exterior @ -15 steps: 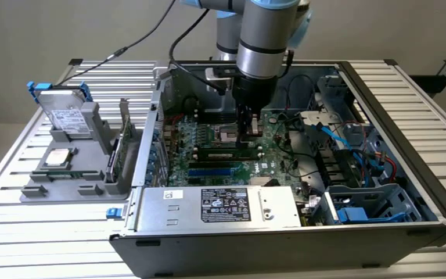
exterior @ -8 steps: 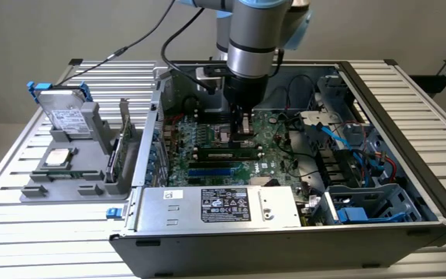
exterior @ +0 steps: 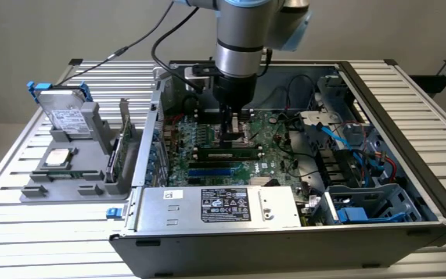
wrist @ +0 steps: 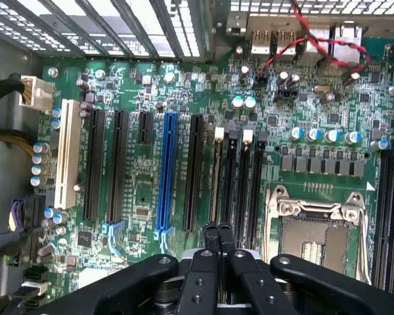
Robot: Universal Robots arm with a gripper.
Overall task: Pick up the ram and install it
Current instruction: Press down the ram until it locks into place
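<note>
Atop slatted alu table [exterior: 231,264], open PC case [exterior: 409,192].

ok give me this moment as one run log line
gripper: shut, low inside the computer case | ram: lying in a motherboard slot just below gripper | grip on ram: unclear

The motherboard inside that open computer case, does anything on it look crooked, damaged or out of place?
Nothing stands out. The ram lies level in a slot on the motherboard, the shut pincer just above it. The CPU socket is bare, its frame looking intact.
</note>
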